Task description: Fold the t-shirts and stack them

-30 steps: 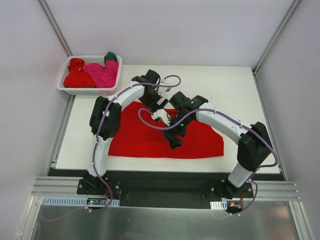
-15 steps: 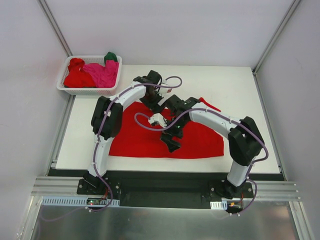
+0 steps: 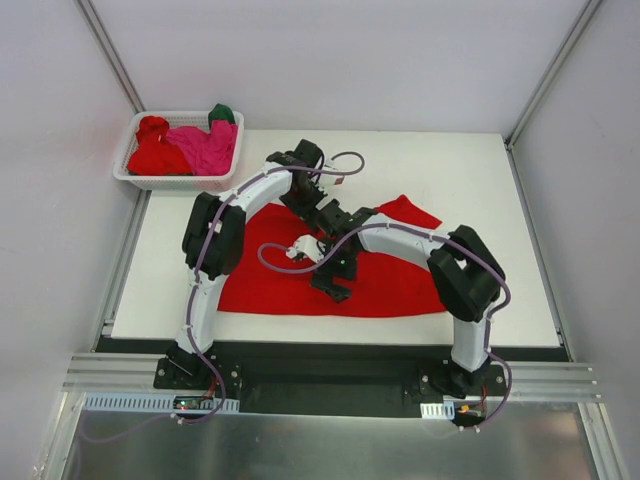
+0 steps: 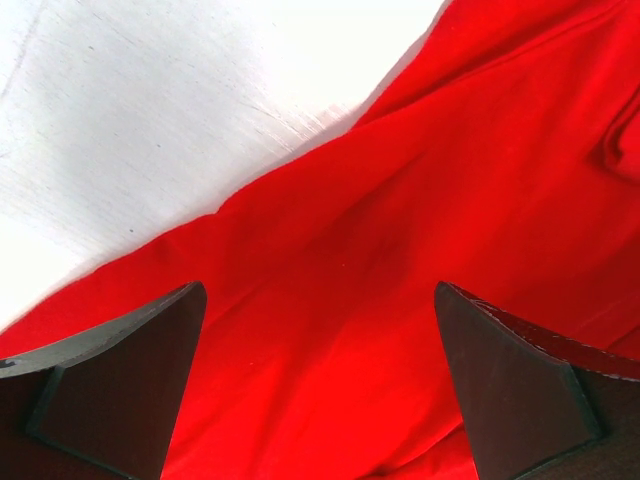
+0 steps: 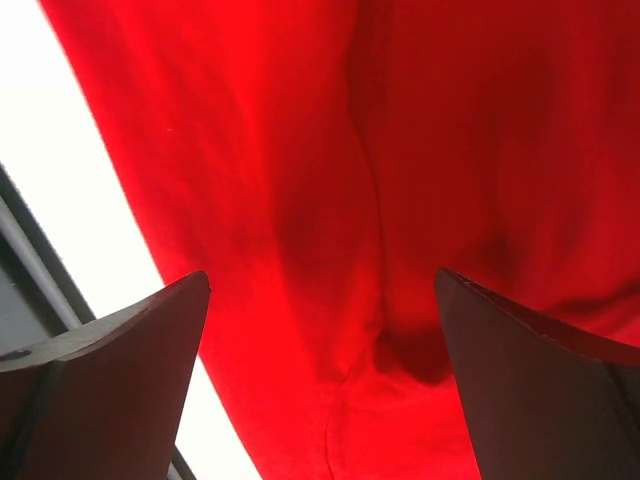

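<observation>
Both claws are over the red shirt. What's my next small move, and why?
Probably lower the right claw and pinch the near edge of the red t-shirt: both it and the left claw stand open, empty, and the shirt lies spread out.

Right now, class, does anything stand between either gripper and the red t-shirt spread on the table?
Nothing visible does. The left gripper and right gripper are both open, with only the red t-shirt directly beneath them.

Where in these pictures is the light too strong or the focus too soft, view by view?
Top external: sharp and evenly lit. Left wrist: the white table is washed out by glare, while the red t-shirt shows its folds. Right wrist: the shirt looks soft, and the dark fingers show almost no detail.
</observation>
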Robot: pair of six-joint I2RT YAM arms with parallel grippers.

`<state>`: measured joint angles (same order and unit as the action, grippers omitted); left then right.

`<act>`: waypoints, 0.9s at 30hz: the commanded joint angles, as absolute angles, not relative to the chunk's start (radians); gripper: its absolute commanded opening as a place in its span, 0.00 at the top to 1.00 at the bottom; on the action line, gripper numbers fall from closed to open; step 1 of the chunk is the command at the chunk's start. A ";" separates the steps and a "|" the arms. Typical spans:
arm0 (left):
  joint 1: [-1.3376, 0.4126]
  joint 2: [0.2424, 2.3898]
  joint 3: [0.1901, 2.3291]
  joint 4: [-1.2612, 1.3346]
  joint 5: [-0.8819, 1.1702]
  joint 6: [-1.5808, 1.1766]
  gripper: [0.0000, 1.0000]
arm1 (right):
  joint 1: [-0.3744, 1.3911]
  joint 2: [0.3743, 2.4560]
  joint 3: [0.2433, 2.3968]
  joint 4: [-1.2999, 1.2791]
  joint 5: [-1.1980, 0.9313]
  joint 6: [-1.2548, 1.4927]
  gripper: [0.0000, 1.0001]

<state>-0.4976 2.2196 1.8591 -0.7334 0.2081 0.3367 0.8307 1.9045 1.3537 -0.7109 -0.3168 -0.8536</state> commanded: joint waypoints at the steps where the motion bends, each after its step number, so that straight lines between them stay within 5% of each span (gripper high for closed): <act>1: -0.508 2.212 1.901 -0.773 0.250 0.333 0.01 | 0.844 1.931 1.390 -0.703 -0.278 -0.835 0.00; 16: -0.574 2.275 1.980 -0.828 0.337 0.348 0.01 | 0.870 1.967 1.390 -0.713 -0.291 -0.822 0.00; 27: -0.584 2.368 2.031 -0.864 0.187 0.364 0.01 | 0.877 2.003 1.413 -0.770 -0.365 -0.865 0.00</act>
